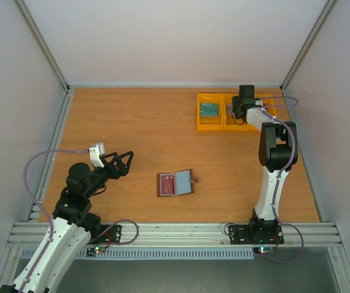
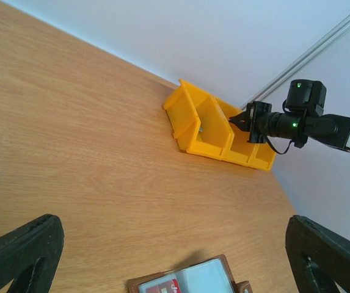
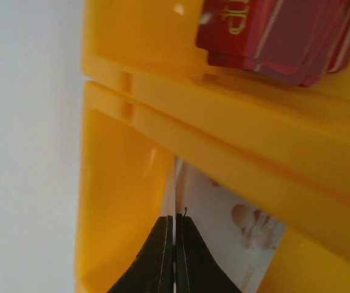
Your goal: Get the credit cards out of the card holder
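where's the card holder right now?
Top view: the card holder lies open on the table near the centre, just right of the open left gripper, well nearer than the yellow bins at the far right.

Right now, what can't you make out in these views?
Top view: the right arm hides the right compartments of the yellow bins.
Left wrist: card holder cut by bottom edge.
Right wrist: red cards cut by top edge; whether the shut right gripper pinches the whitish card is unclear.
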